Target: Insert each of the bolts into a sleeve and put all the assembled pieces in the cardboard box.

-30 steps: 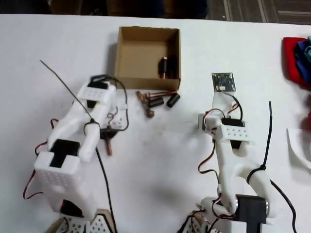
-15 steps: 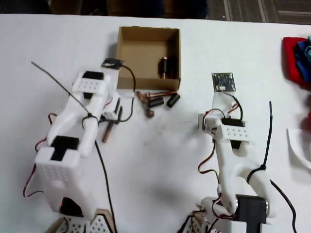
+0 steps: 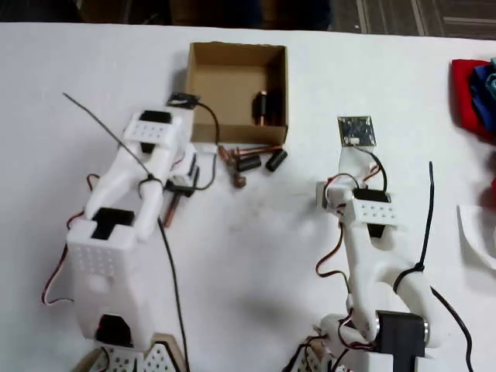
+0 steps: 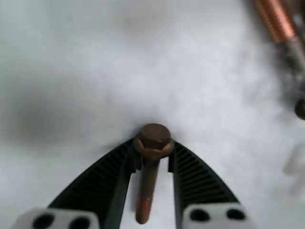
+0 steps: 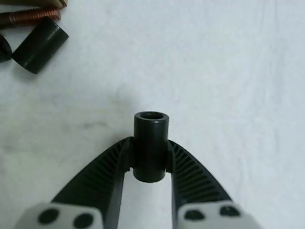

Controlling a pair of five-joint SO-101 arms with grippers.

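One assembled piece (image 3: 263, 107) is lying inside the cardboard box (image 3: 225, 85). Loose bolts (image 3: 252, 149) and sleeves (image 3: 248, 163) are waiting just outside its near wall, so most of the job is looking undone. The left gripper (image 4: 151, 148) is clamping a bolt (image 4: 147, 186) just under the head, near the box's near-left corner — its long axis is running along the jaws, head leading, shank trailing away from the box. The right gripper (image 5: 150, 143) is pinching a sleeve (image 5: 151, 133) well off the box's right side — its bore is facing forward, and it is not yet mated.
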